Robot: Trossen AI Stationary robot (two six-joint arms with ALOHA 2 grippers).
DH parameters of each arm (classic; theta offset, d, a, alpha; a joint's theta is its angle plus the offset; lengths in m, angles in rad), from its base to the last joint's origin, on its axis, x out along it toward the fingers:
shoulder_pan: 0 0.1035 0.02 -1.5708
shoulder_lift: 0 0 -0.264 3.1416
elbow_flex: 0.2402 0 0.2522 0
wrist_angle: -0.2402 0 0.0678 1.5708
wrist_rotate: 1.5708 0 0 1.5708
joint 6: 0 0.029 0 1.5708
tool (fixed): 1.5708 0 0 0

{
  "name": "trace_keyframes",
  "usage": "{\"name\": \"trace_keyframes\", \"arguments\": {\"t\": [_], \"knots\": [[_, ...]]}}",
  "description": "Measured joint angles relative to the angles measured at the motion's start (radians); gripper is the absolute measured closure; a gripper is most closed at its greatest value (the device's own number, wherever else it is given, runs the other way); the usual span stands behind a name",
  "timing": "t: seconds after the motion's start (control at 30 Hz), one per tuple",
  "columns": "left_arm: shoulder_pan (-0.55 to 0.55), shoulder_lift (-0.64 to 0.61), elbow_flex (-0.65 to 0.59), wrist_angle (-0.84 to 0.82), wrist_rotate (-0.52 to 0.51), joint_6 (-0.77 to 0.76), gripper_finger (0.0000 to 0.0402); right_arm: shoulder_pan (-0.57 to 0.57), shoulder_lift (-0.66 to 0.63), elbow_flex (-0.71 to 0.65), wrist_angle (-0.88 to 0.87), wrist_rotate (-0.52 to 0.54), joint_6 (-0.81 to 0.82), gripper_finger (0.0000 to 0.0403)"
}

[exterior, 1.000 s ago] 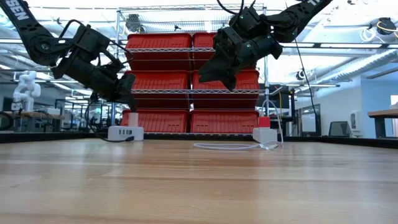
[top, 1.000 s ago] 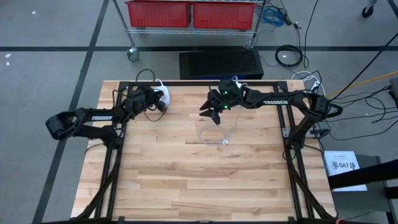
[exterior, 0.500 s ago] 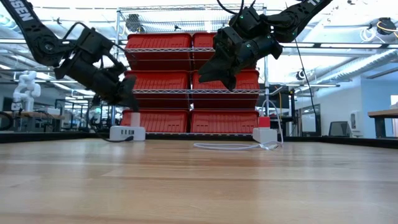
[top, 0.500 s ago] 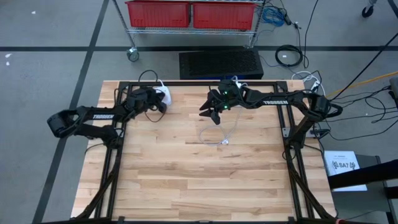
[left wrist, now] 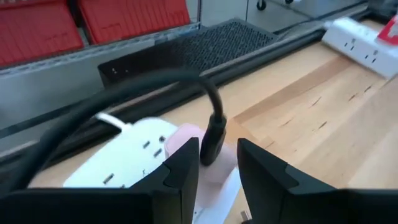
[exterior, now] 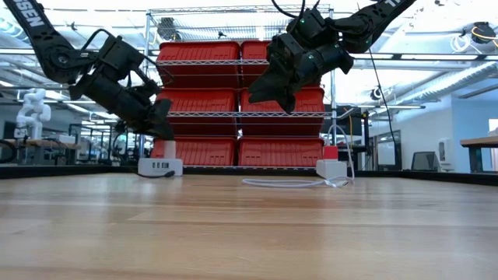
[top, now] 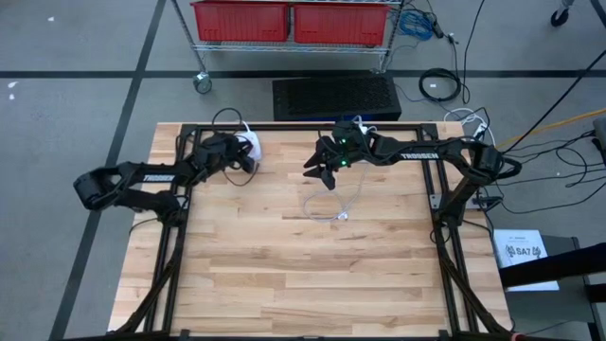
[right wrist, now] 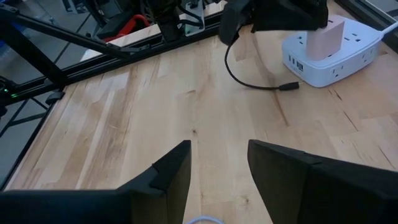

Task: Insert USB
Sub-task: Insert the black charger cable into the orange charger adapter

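Observation:
A white power strip lies at the table's far left with a pink block standing on it. A black USB plug stands upright in the pink block, and its black cable runs down onto the table, where its other end lies loose. My left gripper hangs over the strip with a finger on each side of the plug, jaws parted. My right gripper hovers open above the table's far middle, holding nothing. My left gripper comes at the black plug slanting down from the table's left, one finger on each side of it. The plug stands upright in the pink block. I cannot tell whether either finger touches it.
A white cable lies in loops on the table below my right gripper. A second white power strip with a red part sits at the far middle edge. Red bins fill a wire shelf beyond the table. The near half is bare wood.
My left gripper has stayed over the white power strip, and its fingers have spread a little around the black plug. The plug stays upright in the pink block.

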Motion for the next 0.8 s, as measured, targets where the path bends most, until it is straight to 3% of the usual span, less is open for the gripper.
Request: {"name": "trace_keyframes", "arguments": {"t": [0.33,0.53,0.8], "knots": [[0.001,-0.119,0.003,-0.061,-0.003,0.003,0.0285,0.000,0.000,0.000,0.000,0.000,-0.004,0.0252],[0.001,-0.126,0.003,-0.088,-0.003,0.007,0.0289,0.000,0.000,0.000,0.006,0.000,-0.008,0.0252],[0.001,-0.126,0.003,-0.080,0.009,0.018,0.0356,0.000,0.000,0.000,0.006,0.000,-0.011,0.0252]]}}
